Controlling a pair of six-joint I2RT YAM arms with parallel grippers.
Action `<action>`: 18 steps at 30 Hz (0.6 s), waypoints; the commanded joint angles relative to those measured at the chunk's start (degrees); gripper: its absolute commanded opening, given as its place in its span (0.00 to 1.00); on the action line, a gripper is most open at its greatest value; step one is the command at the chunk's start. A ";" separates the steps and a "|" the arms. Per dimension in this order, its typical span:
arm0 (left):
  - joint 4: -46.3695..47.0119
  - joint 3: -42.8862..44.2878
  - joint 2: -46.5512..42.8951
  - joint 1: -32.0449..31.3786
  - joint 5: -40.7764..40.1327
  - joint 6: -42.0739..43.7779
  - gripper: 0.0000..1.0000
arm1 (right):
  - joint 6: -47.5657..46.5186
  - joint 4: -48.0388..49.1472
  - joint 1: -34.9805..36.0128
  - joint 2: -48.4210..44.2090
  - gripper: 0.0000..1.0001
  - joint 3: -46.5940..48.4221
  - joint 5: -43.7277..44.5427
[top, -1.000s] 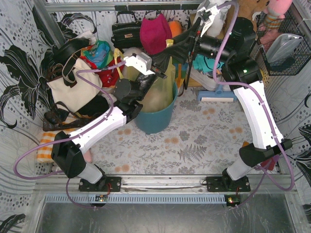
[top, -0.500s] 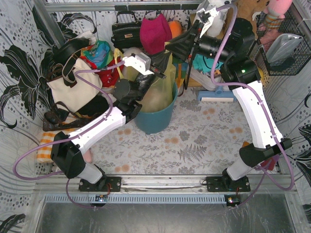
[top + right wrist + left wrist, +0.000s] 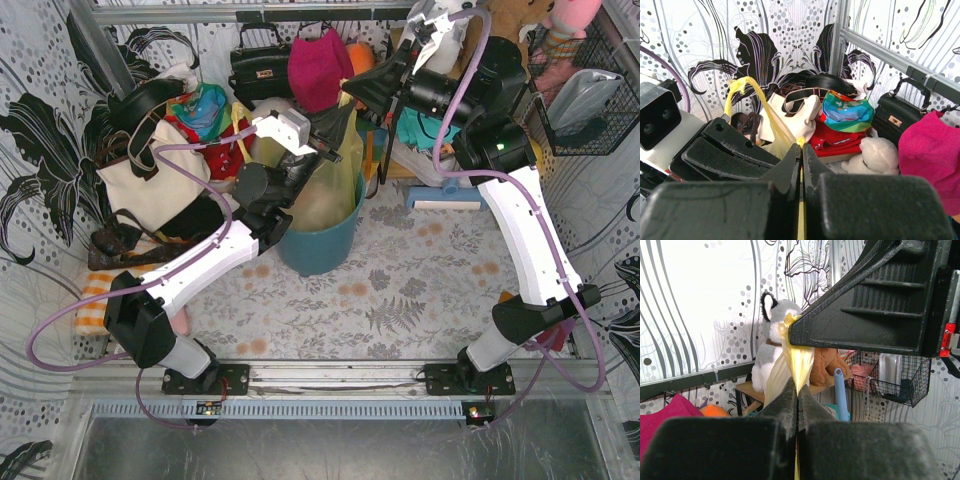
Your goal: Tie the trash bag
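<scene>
The trash bag (image 3: 340,178) is thin yellow-green plastic standing in a teal round bin (image 3: 322,248) at the back of the table. My left gripper (image 3: 333,138) is shut on one pulled-up flap of it, and yellow film (image 3: 801,362) rises from the closed jaws (image 3: 797,390). My right gripper (image 3: 350,92) comes in from the right, just above, and is shut on another yellow strip (image 3: 774,129) at its tips (image 3: 801,146). In the left wrist view the right gripper's black finger (image 3: 865,305) pinches the film's top end. The bag's contents are hidden.
A cream tote bag (image 3: 150,180) with black straps leans at the left. A black handbag (image 3: 258,65), a magenta bag (image 3: 320,65) and plush toys (image 3: 771,340) crowd the back wall. A wire basket (image 3: 585,95) hangs at the right, and a blue handle (image 3: 840,390) stands to the right of the bin.
My right gripper has closed from open onto the bag's upper strip and shifted slightly up and back. The left gripper has stayed shut on its flap.
</scene>
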 commanded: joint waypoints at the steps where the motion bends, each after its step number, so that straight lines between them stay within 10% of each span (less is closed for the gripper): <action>1: 2.13 -0.16 -1.24 0.35 -0.05 -0.15 0.00 | 0.33 6.73 -0.18 -1.06 0.00 0.61 1.34; 4: 2.20 0.01 -1.31 0.34 -0.43 -0.18 0.03 | 0.73 6.45 -0.18 -0.93 0.00 1.07 0.62; 8: 3.01 0.41 -1.51 0.33 -1.78 -0.03 0.48 | 1.13 6.33 -0.21 -0.98 0.00 0.01 0.44; 18: -0.23 5.17 -0.71 0.33 -1.71 0.79 0.51 | 2.18 7.92 -0.18 -2.06 0.00 -2.96 -0.18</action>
